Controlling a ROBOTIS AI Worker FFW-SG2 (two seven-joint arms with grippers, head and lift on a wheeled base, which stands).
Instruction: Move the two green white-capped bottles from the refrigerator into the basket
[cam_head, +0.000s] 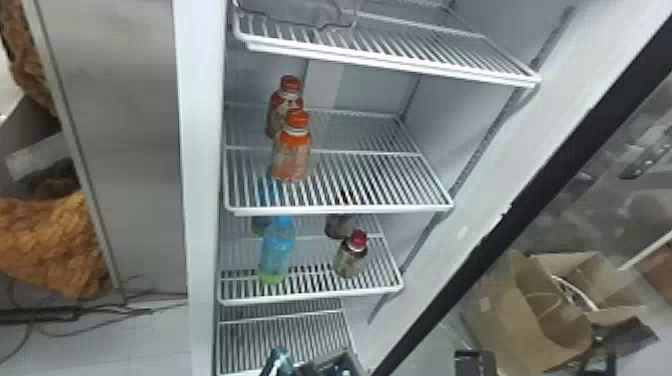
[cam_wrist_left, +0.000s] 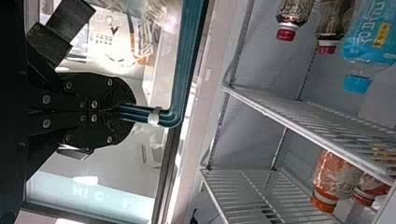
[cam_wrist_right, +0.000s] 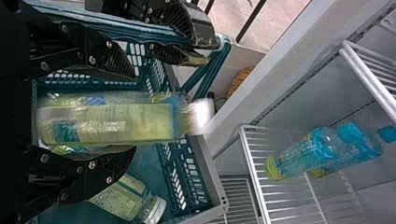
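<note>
The right gripper (cam_wrist_right: 133, 113) stands wide, its two fingers set on either side of one green white-capped bottle (cam_wrist_right: 107, 123), with slack visible beside it; no firm hold is seen, and the bottle is blurred, which suggests it is dropping or only just let go. It lies over the basket (cam_wrist_right: 184, 177), its cap end across the rim line; a second white-capped bottle (cam_wrist_right: 122, 198) lies inside; further greenish contents behind the first are too hidden to identify. The left gripper (cam_wrist_left: 122, 111) is closed on the basket's teal handle (cam_wrist_left: 184, 70). In the head view, an orange-capped bottle (cam_head: 291, 155) stands in the upper centre-left of the frame; a blue bottle (cam_head: 277, 250) stands below it; a red-capped bottle (cam_head: 350, 260) is near the lower centre.

Assessment: the task appears nearly finished, with settling and withdrawal of the right arm remaining. Principal risk: the cap end may catch the rim and tip the bottle out, given its overhang; a landing knock could swing the basket, as the handle is the only hold seen; fingers withdrawn sideways or narrowed too early could drag the bottle or snag the wall.
</note>
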